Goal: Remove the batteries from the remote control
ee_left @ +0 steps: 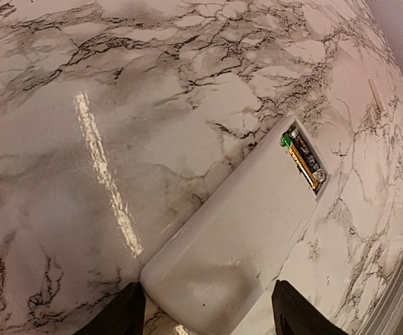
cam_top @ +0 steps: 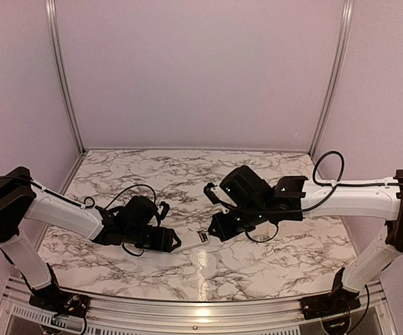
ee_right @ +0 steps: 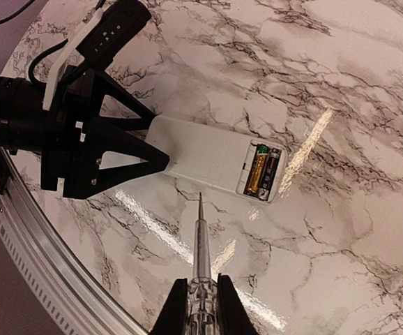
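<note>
The white remote control (ee_left: 236, 237) lies back up on the marble table, its battery bay open at the far end. Two batteries (ee_right: 263, 171) sit side by side in the bay, one orange-gold and one dark; they also show in the left wrist view (ee_left: 302, 157). My left gripper (ee_left: 208, 310) straddles the remote's closed end, with its fingers (ee_right: 128, 143) closing in on both sides. My right gripper (ee_right: 194, 283) is shut on a clear-handled tool with a thin grey rod (ee_right: 201, 237). The rod's tip points at the remote's long edge, a little short of it. From above, both grippers (cam_top: 168, 241) (cam_top: 219, 227) meet at the remote (cam_top: 187, 243).
The table's metal front rail (ee_right: 41, 244) runs in front of the left gripper. A black cable (cam_top: 128, 188) loops beside the left arm and another (cam_top: 327, 164) over the right arm. Walls with metal posts (cam_top: 65, 77) close off the back and sides.
</note>
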Available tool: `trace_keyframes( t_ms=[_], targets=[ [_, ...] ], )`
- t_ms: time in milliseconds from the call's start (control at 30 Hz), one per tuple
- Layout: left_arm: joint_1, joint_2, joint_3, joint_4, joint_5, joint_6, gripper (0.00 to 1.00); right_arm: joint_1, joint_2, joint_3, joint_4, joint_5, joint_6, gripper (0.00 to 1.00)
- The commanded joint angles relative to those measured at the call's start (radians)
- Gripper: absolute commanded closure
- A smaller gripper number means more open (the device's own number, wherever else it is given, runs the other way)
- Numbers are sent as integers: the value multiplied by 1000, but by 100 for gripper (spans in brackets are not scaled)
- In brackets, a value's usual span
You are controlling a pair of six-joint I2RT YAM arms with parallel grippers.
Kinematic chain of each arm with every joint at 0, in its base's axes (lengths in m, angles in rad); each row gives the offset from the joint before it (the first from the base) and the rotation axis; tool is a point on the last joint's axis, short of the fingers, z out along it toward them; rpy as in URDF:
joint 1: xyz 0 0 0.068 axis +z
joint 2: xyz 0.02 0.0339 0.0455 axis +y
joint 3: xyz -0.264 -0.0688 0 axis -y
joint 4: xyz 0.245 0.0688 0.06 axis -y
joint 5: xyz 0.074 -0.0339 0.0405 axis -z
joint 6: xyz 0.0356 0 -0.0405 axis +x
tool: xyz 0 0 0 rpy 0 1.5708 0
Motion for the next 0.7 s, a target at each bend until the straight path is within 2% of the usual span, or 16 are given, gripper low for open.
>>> trace_keyframes(
  t_ms=[0,167,267,667],
  targets=[
    [-7,12,4,-20,-17,1,35,-6,-13,-3,-27,13,8,100],
    [-7,17,8,-13,-59,6,39,-7,24,48,-90,77,-16,100],
    [-7,37,14,9,-36,12,41,-12,49,83,-121,89,-39,100],
    [-7,45,14,152,-24,51,49,-20,64,94,-103,75,-62,100]
  ],
)
